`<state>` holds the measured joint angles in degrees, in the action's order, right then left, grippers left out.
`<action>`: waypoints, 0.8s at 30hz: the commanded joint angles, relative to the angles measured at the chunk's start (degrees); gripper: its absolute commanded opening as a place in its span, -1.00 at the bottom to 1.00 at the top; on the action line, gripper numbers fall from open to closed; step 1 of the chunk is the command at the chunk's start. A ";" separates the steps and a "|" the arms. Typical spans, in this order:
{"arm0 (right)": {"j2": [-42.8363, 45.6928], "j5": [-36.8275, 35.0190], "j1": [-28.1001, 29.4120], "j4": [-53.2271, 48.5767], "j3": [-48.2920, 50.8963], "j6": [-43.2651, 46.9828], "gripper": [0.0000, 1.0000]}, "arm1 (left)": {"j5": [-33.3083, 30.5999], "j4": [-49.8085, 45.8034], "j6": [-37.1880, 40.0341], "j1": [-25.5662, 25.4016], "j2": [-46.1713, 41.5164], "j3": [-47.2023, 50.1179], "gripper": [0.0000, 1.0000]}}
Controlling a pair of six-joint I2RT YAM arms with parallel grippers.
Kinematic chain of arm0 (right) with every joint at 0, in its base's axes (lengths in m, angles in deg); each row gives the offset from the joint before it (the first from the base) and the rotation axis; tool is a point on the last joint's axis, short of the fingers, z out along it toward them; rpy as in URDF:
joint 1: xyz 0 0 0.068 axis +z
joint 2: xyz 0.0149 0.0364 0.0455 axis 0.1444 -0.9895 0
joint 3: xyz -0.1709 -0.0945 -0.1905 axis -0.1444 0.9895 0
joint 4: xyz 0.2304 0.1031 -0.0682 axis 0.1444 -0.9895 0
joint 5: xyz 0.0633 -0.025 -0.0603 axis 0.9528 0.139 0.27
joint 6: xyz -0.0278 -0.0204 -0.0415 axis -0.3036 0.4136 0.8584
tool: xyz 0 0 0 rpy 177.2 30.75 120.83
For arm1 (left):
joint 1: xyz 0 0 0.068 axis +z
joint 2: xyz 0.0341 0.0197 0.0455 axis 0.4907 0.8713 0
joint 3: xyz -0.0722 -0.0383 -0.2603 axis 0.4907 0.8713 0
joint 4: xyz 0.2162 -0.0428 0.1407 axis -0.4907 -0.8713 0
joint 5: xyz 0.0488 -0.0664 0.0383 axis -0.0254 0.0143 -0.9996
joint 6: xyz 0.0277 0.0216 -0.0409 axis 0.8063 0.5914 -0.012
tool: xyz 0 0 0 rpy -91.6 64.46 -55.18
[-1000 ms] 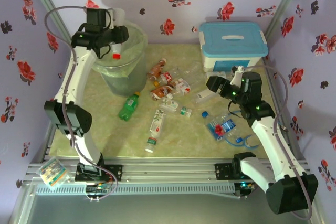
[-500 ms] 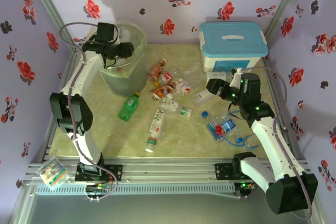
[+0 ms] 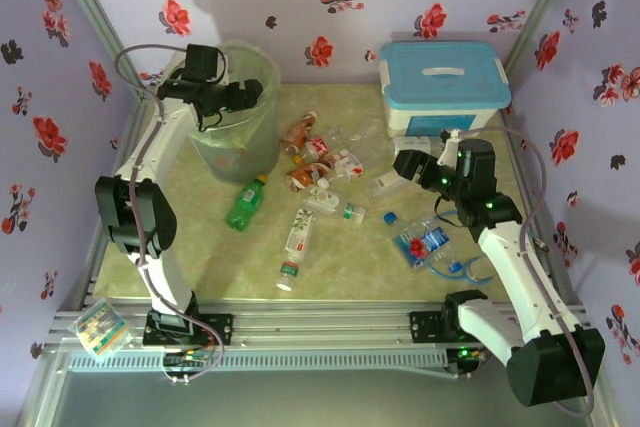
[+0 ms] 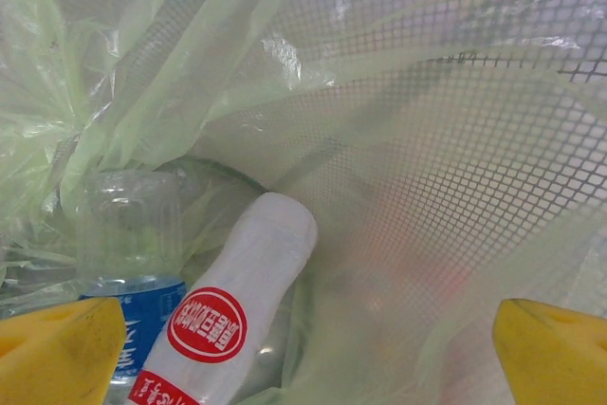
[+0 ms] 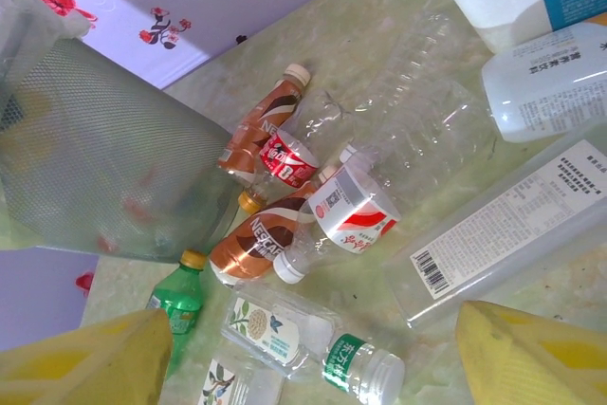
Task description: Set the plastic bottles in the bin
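The bin [image 3: 245, 147] stands at the back left, lined with a clear bag. My left gripper [image 3: 236, 97] hangs open in its mouth. In the left wrist view my left gripper [image 4: 303, 358] is empty, and a white bottle with a red label [image 4: 237, 305] lies inside beside a clear blue-labelled bottle [image 4: 133, 263]. Several plastic bottles lie mid-table: a green one [image 3: 245, 203], brown ones [image 3: 305, 177], a clear one [image 3: 297, 237] and a blue-labelled one [image 3: 420, 242]. My right gripper [image 3: 405, 162] hovers open above them. In its own wrist view the right gripper [image 5: 313, 367] is above a clear green-labelled bottle [image 5: 313, 339].
A white box with a light-blue lid [image 3: 440, 82] stands at the back right, close behind my right gripper. A long clear bottle with a barcode label [image 5: 512, 234] lies by the right fingertip. Flowered walls close in the table on three sides.
My left gripper moved down into the bin's mouth and opened. The white bottle it held has dropped and now lies inside the bin. The right arm has hardly moved.
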<state>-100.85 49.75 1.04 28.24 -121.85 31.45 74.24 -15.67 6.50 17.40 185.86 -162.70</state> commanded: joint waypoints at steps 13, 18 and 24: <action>-4.84 -11.33 -3.53 -2.39 1.17 -6.24 0.57 | -0.95 -3.51 4.89 -0.14 -7.64 -2.36 0.99; -8.40 -12.67 -4.67 0.77 2.75 -10.30 0.76 | -1.17 -5.19 6.35 -0.13 -9.09 -2.92 0.99; -13.08 -14.30 -4.86 4.06 3.05 -15.97 0.85 | -3.73 -6.56 8.58 -0.60 -13.98 -1.69 0.99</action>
<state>-112.72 38.03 -3.44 29.09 -119.09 19.80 72.67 -20.50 12.40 17.33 176.05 -163.99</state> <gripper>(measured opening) 0.926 0.996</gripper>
